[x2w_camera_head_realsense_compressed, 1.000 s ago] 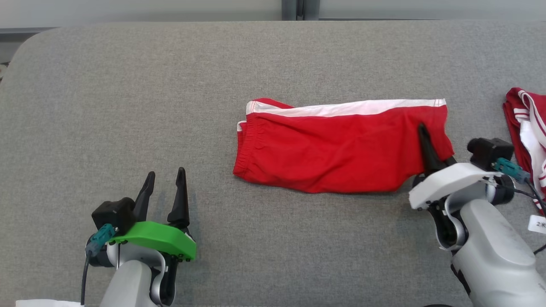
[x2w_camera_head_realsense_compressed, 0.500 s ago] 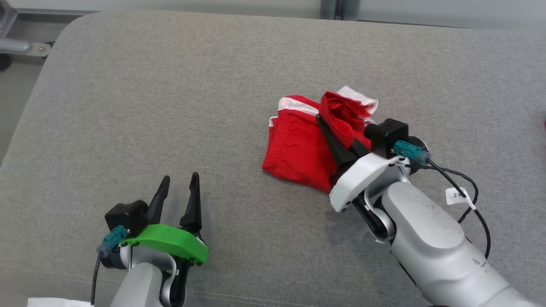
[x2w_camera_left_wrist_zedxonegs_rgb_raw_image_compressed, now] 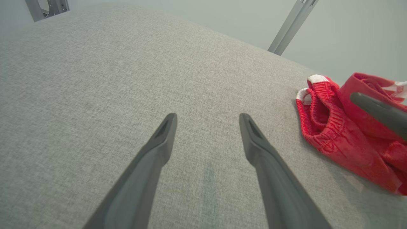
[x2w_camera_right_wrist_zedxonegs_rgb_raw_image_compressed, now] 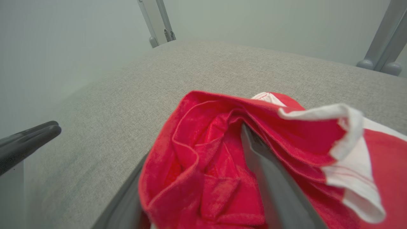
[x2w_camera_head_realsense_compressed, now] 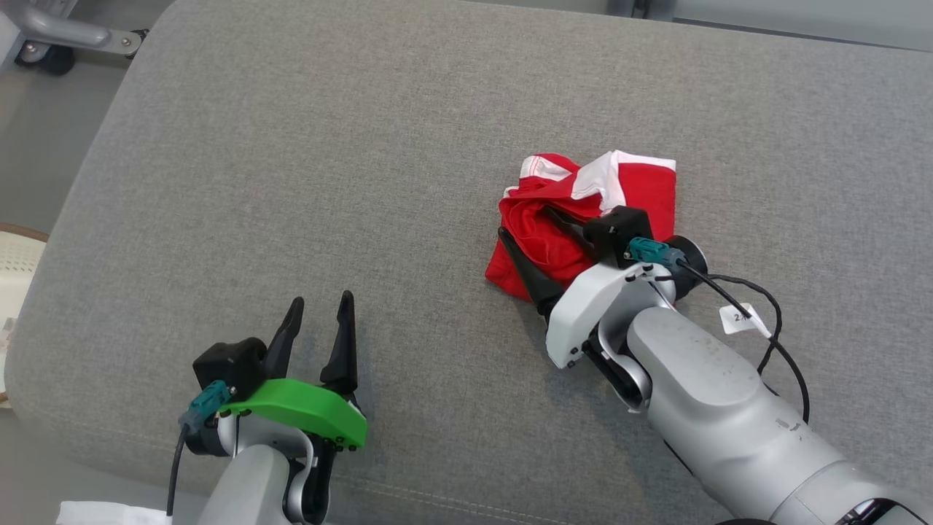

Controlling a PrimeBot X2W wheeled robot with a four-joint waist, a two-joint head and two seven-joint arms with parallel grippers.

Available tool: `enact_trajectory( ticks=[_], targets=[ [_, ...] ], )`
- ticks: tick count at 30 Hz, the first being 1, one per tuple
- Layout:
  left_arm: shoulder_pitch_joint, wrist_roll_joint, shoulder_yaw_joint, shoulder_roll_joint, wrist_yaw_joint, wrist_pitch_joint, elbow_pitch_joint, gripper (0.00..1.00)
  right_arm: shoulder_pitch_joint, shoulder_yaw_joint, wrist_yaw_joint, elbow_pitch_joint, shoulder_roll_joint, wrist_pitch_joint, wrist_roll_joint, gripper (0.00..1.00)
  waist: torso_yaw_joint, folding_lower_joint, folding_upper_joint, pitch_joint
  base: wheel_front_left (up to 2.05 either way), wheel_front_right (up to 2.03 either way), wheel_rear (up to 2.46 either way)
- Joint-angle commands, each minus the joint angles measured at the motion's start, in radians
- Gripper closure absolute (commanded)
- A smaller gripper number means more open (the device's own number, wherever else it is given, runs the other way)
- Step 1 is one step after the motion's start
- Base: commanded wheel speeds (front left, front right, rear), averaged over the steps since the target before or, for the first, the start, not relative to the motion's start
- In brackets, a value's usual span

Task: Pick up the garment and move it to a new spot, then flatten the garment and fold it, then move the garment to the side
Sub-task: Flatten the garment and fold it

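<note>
Red shorts w/ white side stripe [x2w_camera_head_realsense_compressed: 641, 197] lie mid-right on grey fabric bench [x2w_camera_head_realsense_compressed: 291, 182], flattened and now loosely folded over. Right pincer [x2w_camera_head_realsense_compressed: 524, 221] spread, cloth heaped between its fingers (not pinched, I think). Left pincer [x2w_camera_head_realsense_compressed: 322, 297] released, empty, well apart. Flatten done; rest of fold, side move left to do

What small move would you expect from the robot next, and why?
Probably draw the right gripper back out of the red garment: its fingers stand apart, one tucked in a fold, so nothing is clamped. The cloth lies loosely folded over, and the left gripper hovers open, well apart from it.
</note>
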Motion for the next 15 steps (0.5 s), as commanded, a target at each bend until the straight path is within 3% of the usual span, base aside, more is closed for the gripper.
enact_trajectory(
  ticks=[1, 15],
  targets=[
    [0.001, 0.005, 0.010, 0.003, 0.005, 0.001, -0.004, 0.00, -0.004, 0.004, 0.000, -0.002, 0.000, -0.016, 0.013, 0.00, -0.015, 0.0000, -0.0001, -0.007, 0.00, 0.00, 0.00],
    [0.028, 0.055, 0.078, 0.003, -0.006, 0.001, -0.019, 0.00, 0.176, -0.133, 0.000, -0.256, -0.086, -0.033, 0.026, 0.00, -0.110, 0.0000, -0.0001, -0.039, 0.00, 0.00, 0.00]
  ],
)
